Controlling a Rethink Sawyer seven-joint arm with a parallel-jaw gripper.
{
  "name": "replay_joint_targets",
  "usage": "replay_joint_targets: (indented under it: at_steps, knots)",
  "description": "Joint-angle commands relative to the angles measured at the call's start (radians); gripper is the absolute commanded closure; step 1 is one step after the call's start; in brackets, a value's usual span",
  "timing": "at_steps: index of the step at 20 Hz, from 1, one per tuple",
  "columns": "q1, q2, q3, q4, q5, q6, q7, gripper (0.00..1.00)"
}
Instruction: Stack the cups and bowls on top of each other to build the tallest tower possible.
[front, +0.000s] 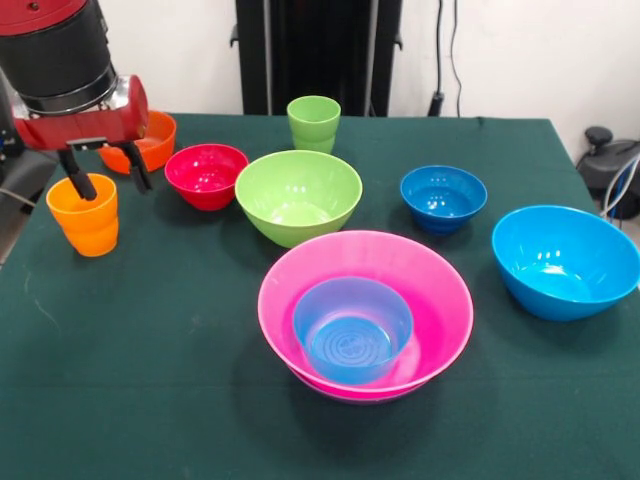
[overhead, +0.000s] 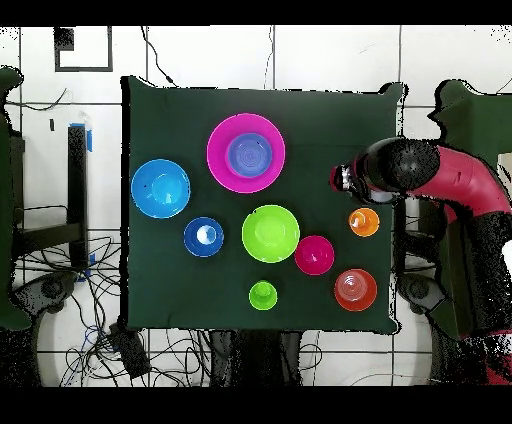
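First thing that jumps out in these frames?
The big pink bowl near the table's front with a light-blue bowl nested inside. Next, the red and black arm at the left, its gripper open, both fingers in the air, clear of the orange cup. The other bowls stand scattered singly on the green cloth.

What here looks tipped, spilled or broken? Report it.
Nothing stands out. Every bowl and cup sits upright on the green cloth, the light-blue bowl nested squarely in the pink bowl. The gripper is in the air, clear of the orange cup.
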Motion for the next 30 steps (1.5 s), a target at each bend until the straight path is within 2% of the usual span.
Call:
replay_joint_targets:
  at_steps: [1, 11, 23, 25, 30]
  knots:
    - [-0.002, 0.085, -0.009, 0.116, -0.075, -0.091, -0.138, 0.00]
    - [-0.028, 0.117, -0.016, 0.157, -0.082, -0.166, -0.098, 0.00]
    - [-0.039, 0.190, -0.013, 0.093, -0.102, -0.215, -0.138, 0.00]
    - [-0.040, 0.184, -0.013, 0.089, -0.102, -0.208, -0.146, 0.00]
    - [-0.057, 0.064, -0.012, 0.126, -0.087, -0.147, -0.168, 0.00]
